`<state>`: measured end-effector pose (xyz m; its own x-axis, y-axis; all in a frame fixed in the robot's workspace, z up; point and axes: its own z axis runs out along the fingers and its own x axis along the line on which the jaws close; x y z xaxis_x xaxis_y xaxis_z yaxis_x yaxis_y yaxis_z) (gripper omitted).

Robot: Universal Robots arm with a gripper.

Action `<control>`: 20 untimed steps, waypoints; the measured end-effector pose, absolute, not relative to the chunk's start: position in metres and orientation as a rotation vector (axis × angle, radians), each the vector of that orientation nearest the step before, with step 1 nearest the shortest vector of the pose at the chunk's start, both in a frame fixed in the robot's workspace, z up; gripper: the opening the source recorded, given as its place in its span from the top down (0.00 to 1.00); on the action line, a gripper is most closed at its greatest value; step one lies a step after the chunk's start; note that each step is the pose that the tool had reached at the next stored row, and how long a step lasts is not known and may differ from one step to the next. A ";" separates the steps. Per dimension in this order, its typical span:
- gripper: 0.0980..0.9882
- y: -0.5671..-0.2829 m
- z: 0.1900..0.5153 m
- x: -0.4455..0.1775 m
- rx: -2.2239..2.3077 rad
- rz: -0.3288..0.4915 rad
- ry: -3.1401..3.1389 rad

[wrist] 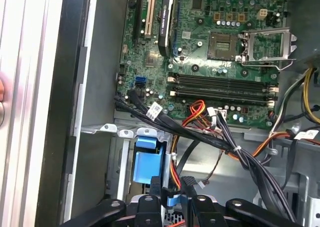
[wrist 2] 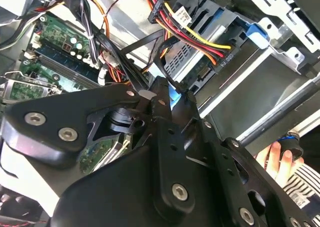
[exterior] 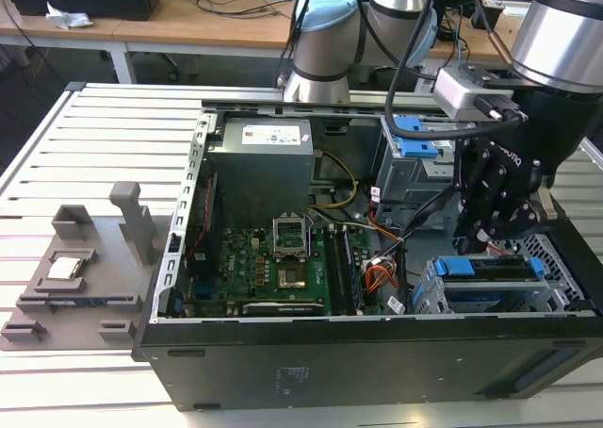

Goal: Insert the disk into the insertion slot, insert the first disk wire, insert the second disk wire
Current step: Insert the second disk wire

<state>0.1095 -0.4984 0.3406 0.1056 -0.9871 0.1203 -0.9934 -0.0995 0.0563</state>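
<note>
Going across the exterior view from its left, a grey fixture (exterior: 71,277) lies on the slatted table, well apart from the insertion slot (exterior: 499,298) and outside the open computer case (exterior: 283,371). Inside the case, the motherboard (exterior: 273,268) lies nearer to the slot, on the exterior view's left of it. A taller cage (exterior: 415,164) with a blue latch stands just beyond the slot.

The disk (exterior: 485,268) sits inside the slot, its blue carrier framed by the perforated grey metal. I judge the first step done.

The gripper (exterior: 482,241) hangs just above the slot, over the end of the disk that faces the motherboard. In the first wrist view the gripper (wrist: 171,187) is clenched on a small blue plug (wrist: 171,199) on a dark wire. The second wrist view shows the same blue plug (wrist 2: 173,94) pinched at the fingertips.

The wire work looks under way and not finished. I cannot tell whether this is the first wire or the second, nor whether any wire is already seated.

A person's hand (wrist 2: 275,159) rests beyond the slot's outer side.
</note>
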 end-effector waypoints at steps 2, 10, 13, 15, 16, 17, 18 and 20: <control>0.77 -0.498 0.340 0.110 2.235 0.088 -2.016; 0.89 -0.498 0.341 0.110 2.235 0.088 -2.016; 0.89 -0.498 0.341 0.110 2.235 0.088 -2.016; 0.89 -0.498 0.340 0.110 2.235 0.088 -2.016; 0.89 -0.498 0.340 0.110 2.235 0.088 -2.016; 0.89 -0.498 0.340 0.110 2.235 0.088 -2.016; 0.89 -0.499 0.340 0.110 2.235 0.088 -2.016; 0.89 -0.502 0.340 0.113 2.235 0.086 -2.018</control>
<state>0.1125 -0.5016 0.3403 0.1047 -0.9862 0.1285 -0.9935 -0.0979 0.0579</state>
